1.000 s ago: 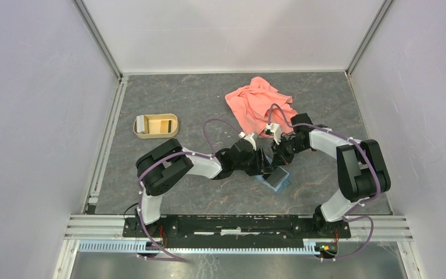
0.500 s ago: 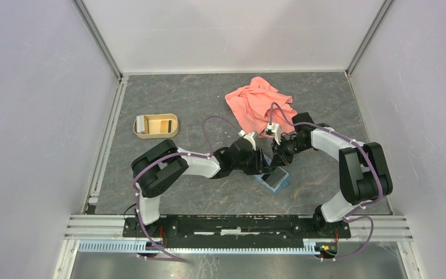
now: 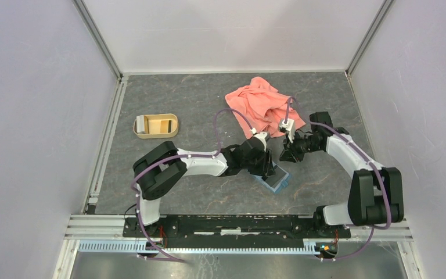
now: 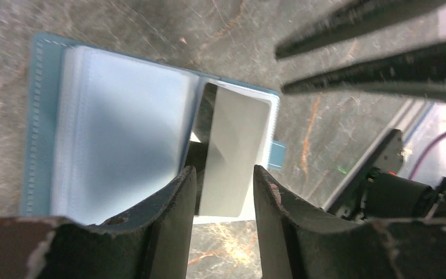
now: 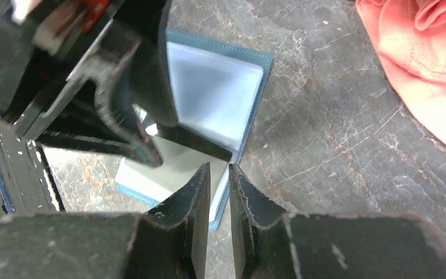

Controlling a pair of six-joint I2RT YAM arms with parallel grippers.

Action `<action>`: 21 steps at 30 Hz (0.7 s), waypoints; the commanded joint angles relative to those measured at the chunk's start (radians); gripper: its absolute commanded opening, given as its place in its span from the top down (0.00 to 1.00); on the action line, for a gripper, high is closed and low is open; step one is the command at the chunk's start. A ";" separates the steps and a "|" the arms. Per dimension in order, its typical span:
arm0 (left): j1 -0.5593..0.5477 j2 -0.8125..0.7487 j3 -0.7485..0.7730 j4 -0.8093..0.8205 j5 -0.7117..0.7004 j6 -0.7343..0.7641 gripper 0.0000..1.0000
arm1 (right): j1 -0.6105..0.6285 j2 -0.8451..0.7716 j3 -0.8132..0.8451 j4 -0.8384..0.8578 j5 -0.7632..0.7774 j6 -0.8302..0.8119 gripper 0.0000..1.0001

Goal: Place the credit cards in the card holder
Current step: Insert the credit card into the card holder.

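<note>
The teal-blue card holder (image 3: 280, 181) lies open on the table, its pale clear sleeves up; it also shows in the left wrist view (image 4: 122, 133) and the right wrist view (image 5: 215, 87). A card (image 4: 235, 151) that looks pale grey here, with a dark edge, lies partly tucked into its right half (image 5: 180, 163). My left gripper (image 3: 265, 167) hovers right over the holder, open (image 4: 223, 180), with that card just beyond its tips. My right gripper (image 3: 284, 154) is off the holder's right side, empty, its jaws a narrow gap apart (image 5: 219, 171). An orange-gold card (image 3: 164, 124) sits in the tan tray.
The tan oval tray (image 3: 174, 131) stands at the left middle. The salmon-pink cloth (image 3: 261, 104) lies bunched at the back, just behind my right gripper, and also shows in the right wrist view (image 5: 430, 58). Walls enclose the table on three sides.
My right gripper has risen, and moved slightly to the right. My left gripper has turned a little, still over the open holder.
</note>
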 commanded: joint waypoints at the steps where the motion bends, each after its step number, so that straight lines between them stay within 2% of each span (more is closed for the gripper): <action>1: 0.001 0.010 0.073 -0.102 -0.091 0.112 0.51 | 0.001 -0.093 -0.067 0.010 0.053 -0.052 0.76; 9: 0.001 0.053 0.103 -0.114 -0.029 0.138 0.51 | -0.004 -0.084 -0.096 -0.029 0.065 -0.098 0.78; 21: -0.002 0.048 0.028 0.030 0.143 0.032 0.55 | -0.023 -0.083 -0.102 -0.042 0.062 -0.118 0.79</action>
